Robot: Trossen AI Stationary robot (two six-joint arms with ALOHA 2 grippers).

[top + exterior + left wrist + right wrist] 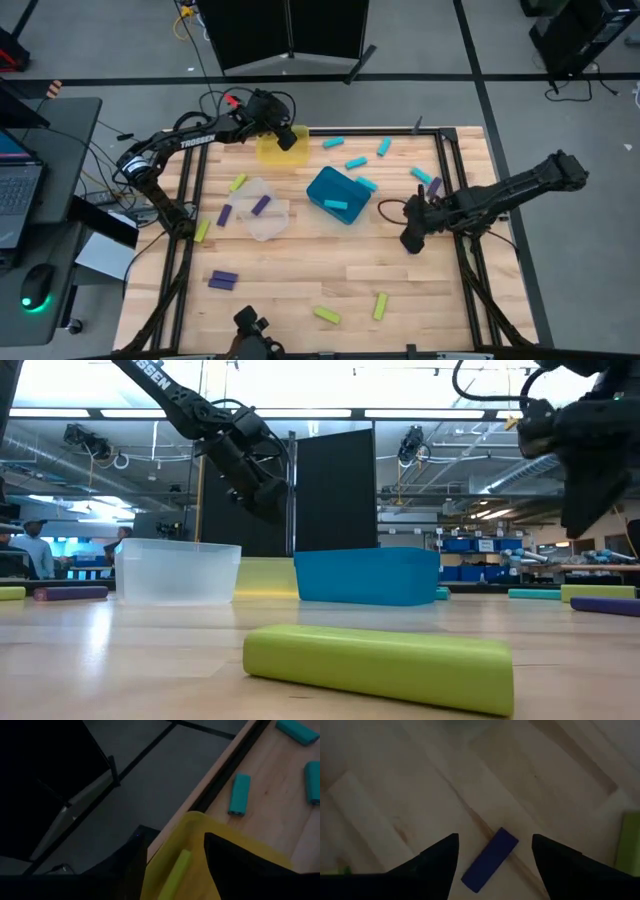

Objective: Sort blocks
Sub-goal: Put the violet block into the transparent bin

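Wood planks make up the table (pixel 300 265), which carries three bins. A yellow bin (pixel 268 153) stands at the back edge, a teal bin (pixel 318 185) near the middle, and a clear bin (pixel 275 225) just to its left. The teal bin stands between the two arms.

The left gripper (pixel 287 138) hangs over the yellow bin with its fingers apart. A yellow-green block (pixel 176 872) shows between them without touching either, and it seems to lie inside the bin.

The right gripper (pixel 410 242) hovers toward the right edge with its fingers spread wide over a purple block (pixel 490 860) that lies flat on the wood. A dark cable loop (pixel 390 210) lies just beside it.

From above, as far as can be counted:
- **Cyan blocks:** six, five scattered toward the back right corner and one in the teal bin.
- **Purple blocks:** five, one of them in the clear bin.
- **Yellow-green blocks:** four, two of them by the front edge.
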